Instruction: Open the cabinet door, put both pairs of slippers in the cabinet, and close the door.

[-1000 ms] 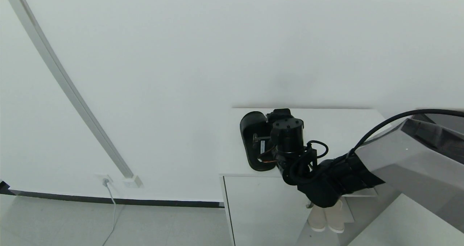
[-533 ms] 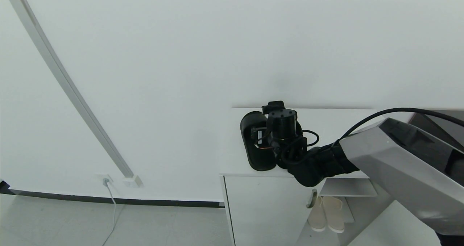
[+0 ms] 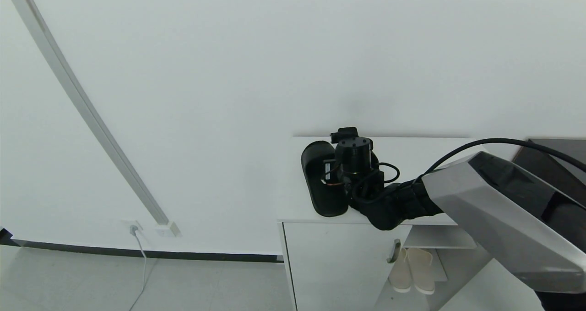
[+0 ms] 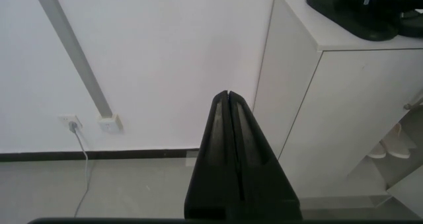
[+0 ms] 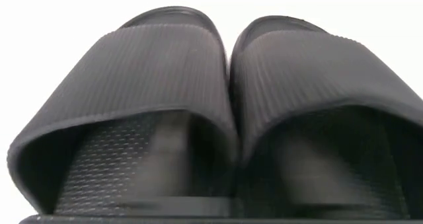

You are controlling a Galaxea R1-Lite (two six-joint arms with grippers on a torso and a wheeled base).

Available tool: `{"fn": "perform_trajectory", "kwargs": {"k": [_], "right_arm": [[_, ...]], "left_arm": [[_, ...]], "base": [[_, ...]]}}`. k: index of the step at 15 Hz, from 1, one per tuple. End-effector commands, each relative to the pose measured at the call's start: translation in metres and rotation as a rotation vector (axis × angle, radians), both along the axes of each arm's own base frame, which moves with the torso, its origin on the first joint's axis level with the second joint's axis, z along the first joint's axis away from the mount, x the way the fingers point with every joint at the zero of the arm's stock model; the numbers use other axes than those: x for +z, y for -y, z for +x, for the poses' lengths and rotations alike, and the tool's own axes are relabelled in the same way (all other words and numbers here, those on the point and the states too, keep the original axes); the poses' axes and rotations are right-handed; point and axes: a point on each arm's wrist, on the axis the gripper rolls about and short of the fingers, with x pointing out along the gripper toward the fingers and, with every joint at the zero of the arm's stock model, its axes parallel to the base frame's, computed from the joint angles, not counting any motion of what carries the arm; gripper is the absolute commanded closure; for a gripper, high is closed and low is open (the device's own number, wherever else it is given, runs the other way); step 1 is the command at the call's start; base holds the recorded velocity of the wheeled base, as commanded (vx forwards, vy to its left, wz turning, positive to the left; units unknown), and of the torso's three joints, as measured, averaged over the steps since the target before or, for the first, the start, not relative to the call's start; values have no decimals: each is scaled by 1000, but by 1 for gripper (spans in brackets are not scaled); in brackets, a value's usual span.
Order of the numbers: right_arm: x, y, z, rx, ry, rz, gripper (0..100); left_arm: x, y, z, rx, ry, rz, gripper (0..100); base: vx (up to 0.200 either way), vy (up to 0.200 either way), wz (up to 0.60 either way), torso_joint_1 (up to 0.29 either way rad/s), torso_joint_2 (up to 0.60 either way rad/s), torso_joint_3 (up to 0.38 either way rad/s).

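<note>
Cabinet [image 3: 334,265] open, beige slippers [image 3: 412,272] on shelf inside, black slippers [image 3: 320,187] on top, left fingers [image 4: 217,145] closed, right arm's [image 3: 393,205] grip unclear.

Light in the head view is bright, soft and even; the wall [image 3: 229,73] is nearly shadowless. The rail [image 3: 87,111] at upper left bows, a wide-lens bend. The black slippers [image 3: 320,182] at centre read as a near-solid dark mass, while the right arm [image 3: 494,215] at lower right catches a pale sheen. The cabinet [image 3: 334,265] interior at lower right lies in mild shade around the pale slippers [image 3: 412,270]. In the left wrist view the left gripper [image 4: 228,97], fingers pressed together, carries soft highlights along its edges. In the right wrist view the ground behind the black slippers is blown out white, their insides dark, their nearest edge blurred.
</note>
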Motion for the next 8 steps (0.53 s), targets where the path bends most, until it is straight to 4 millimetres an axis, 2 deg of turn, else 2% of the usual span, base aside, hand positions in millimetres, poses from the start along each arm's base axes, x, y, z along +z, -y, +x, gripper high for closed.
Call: {"fn": "perform_trajectory", "kwargs": {"k": [1,5,8], "right_arm": [[0,0,0,-1,1,1,100],[10,2,-6,1,13,11,100],[29,16,-35,40,15,24,100]], "left_arm": [[0,0,0,0,0,0,100],[0,0,0,0,0,0,100],[0,0,0,0,0,-3,100]], "base": [[0,0,0,0,0,0],[0,0,0,0,0,0],[0,0,0,0,0,0]]}}
